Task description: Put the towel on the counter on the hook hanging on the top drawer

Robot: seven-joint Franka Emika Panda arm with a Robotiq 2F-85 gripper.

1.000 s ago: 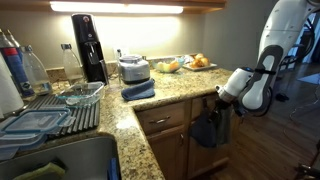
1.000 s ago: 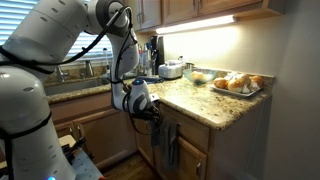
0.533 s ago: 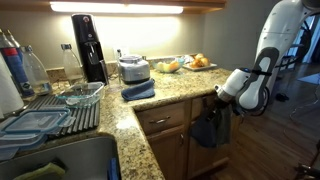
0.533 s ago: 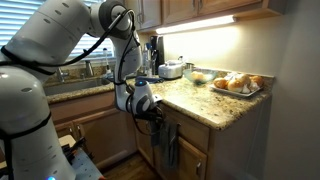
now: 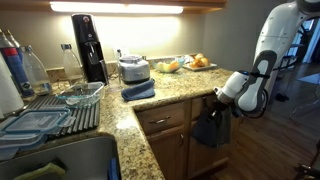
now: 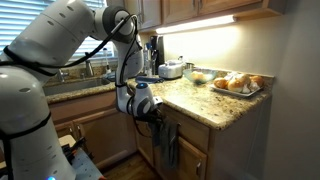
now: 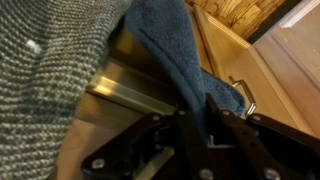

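Right now your pincer (image 7: 200,116) is clamped on the towel (image 7: 170,45), which hangs against the top drawer (image 5: 160,120), just below the edge of the surface (image 5: 168,95). Whether the cloth has caught the hook (image 7: 242,92) is unclear. Release too soon and it will likely slide to the floor. A sideways pull could drag it off.

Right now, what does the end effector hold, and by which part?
The dark blue towel, pinched near its top by the end effector; the rest hangs before the drawer.
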